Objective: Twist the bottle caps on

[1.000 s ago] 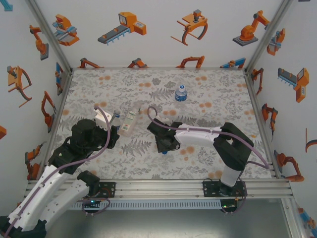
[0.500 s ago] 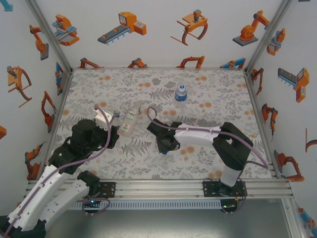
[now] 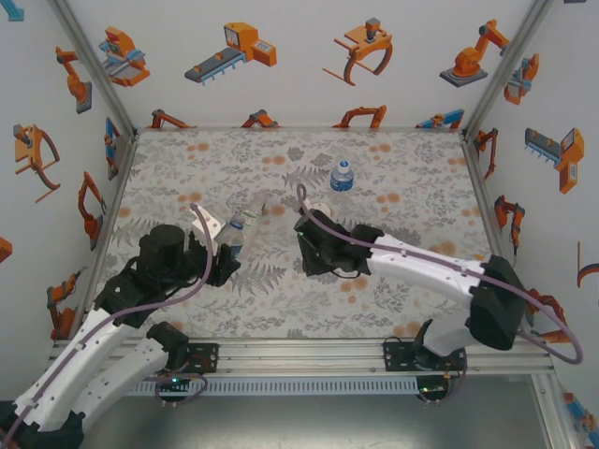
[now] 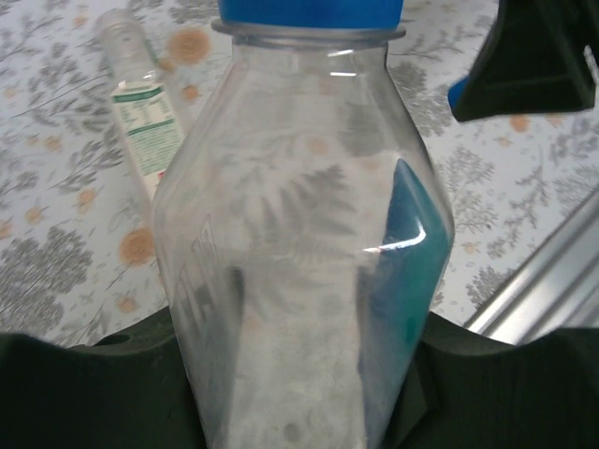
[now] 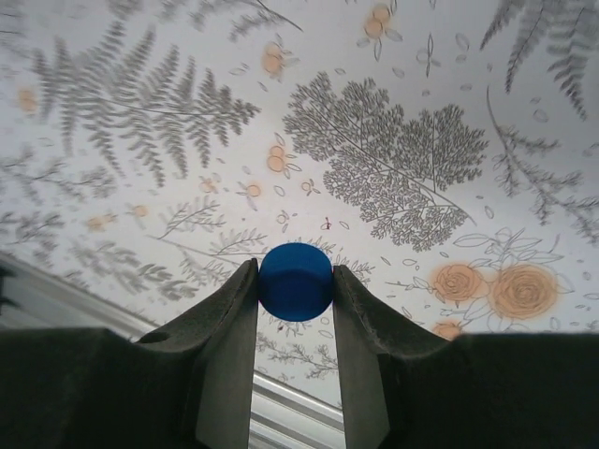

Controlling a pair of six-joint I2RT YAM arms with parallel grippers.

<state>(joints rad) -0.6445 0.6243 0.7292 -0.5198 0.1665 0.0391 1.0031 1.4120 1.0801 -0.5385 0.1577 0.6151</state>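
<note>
The right gripper, clamped on a blue cap, has lifted it straight up off the table, the clear bottle held tight in the left gripper — threading it on looks next. A blue band at that bottle's neck is cut off — cap or collar, unclear. The slim bottle lies just beyond it.

I had the left arm reaching forward and inward from its base, its gripper clamped round the body of a bottle. The right arm lay stretched across toward the middle, forearm low (wrist camera looking out along the fingers), and the right gripper pinched a blue cap between both fingertips.
</note>
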